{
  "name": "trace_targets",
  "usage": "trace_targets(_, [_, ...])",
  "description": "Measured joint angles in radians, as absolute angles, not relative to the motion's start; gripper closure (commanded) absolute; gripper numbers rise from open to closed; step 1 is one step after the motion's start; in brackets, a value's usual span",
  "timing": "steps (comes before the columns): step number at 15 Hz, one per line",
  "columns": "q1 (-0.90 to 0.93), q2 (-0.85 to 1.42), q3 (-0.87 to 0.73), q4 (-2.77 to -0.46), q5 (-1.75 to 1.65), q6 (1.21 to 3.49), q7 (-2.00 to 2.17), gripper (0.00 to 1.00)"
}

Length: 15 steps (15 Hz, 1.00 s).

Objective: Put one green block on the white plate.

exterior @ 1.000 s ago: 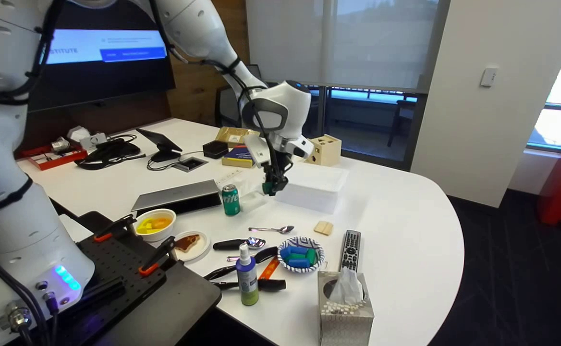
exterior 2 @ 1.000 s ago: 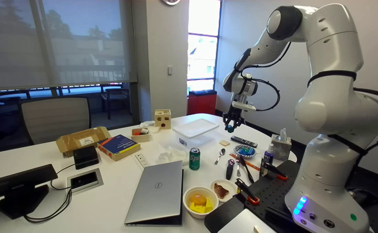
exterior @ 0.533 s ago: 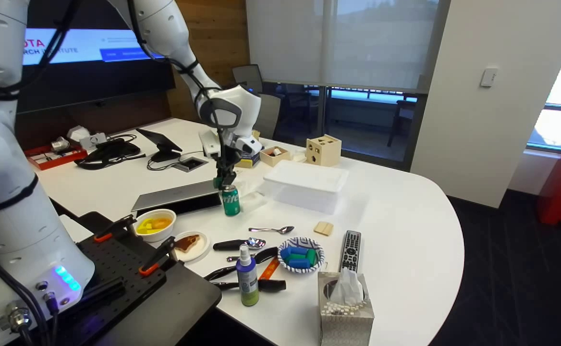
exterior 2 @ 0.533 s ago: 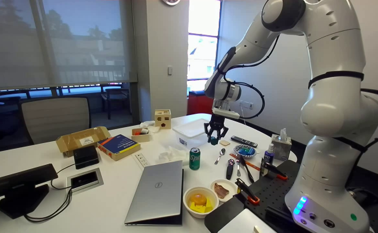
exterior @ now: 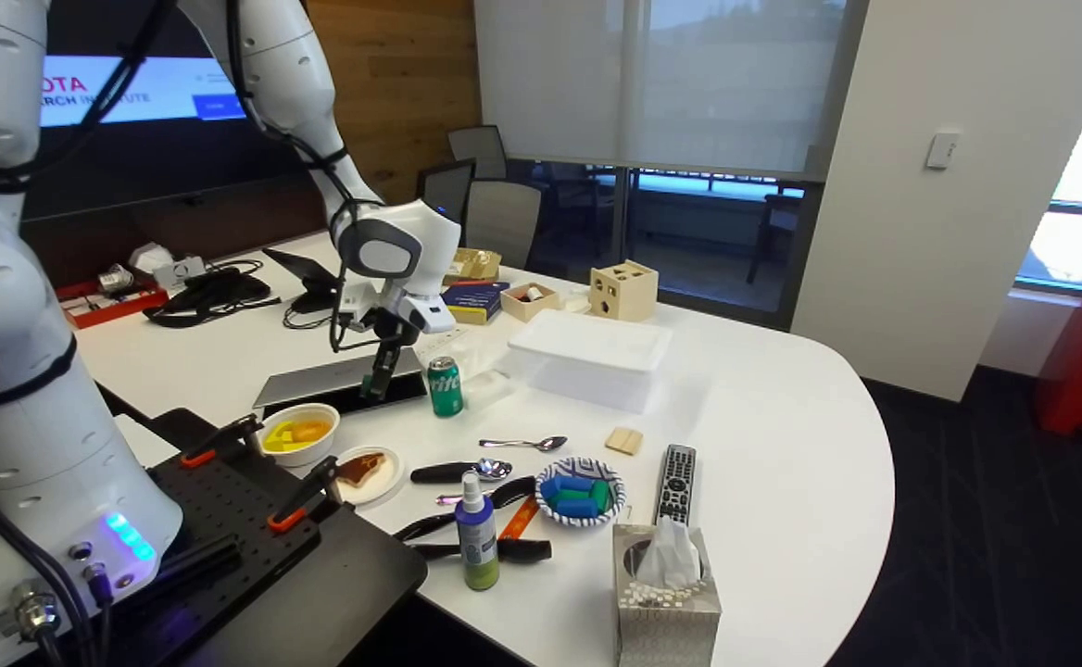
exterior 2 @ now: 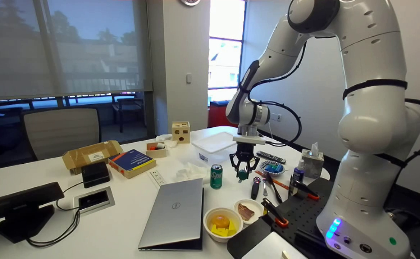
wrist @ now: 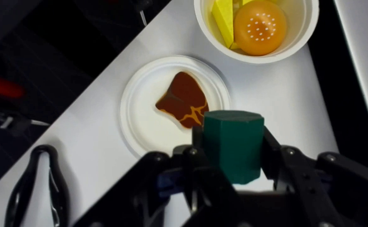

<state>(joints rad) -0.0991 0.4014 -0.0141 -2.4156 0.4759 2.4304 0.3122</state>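
Above the tabletop, on the approach to the white plate, my gripper has the green block pinched between its fingers. Change noted: over the last second I have swung in nearer to the white plate and come down lower, and the green block has travelled with me. I judge this to be the late part of the carry; placing and release are outstanding. A brown meat-shaped piece lies on the white plate, so the bare part beside it looks the sounder spot for setting down; on top of the piece, the green block could tip.

Visibility: in the wrist view, the green block and fingers cover the plate's lower right rim and one end of the brown piece, and the bowl is cut off at the top edge. In an exterior view the green block is only a dark patch against the laptop. Whether it hangs directly over the white plate, and how high, I cannot tell
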Motion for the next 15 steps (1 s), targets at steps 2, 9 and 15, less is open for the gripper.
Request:
trace_targets(2, [-0.092, 0.406, -0.041, -2.434, 0.469, 2.439, 0.343, 0.82])
trace_targets(9, [-0.095, 0.507, -0.066, -2.418, 0.471, 2.48, 0.342, 0.82])
trace_targets(15, [-0.095, 0.617, -0.019, -2.394, 0.522, 2.558, 0.342, 0.82])
